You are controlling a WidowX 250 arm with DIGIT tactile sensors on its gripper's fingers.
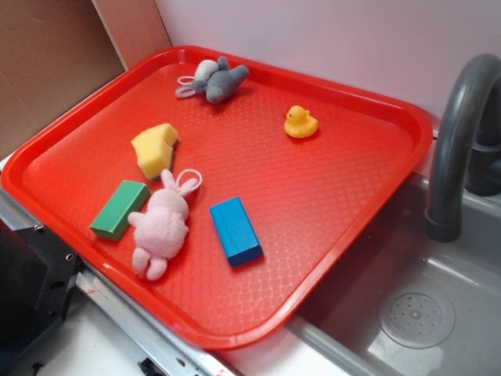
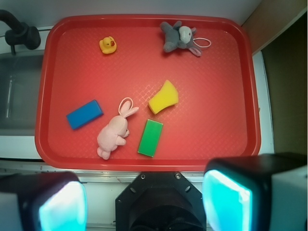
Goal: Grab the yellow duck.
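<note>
No readable text, labels, brands or numbers anywhere: nothing printed on the red tray, the toys, the blocks or the sink.

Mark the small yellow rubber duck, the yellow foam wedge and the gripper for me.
Small yellow rubber duck [image 1: 300, 123]: exterior view, on its rounded body.
Pale-yellow foam wedge [image 2: 163, 97]: wrist view, middle of its top face.
Gripper [image 2: 144, 202]: wrist view, gap midway between the two teal-padded fingertips, which stand apart.
</note>
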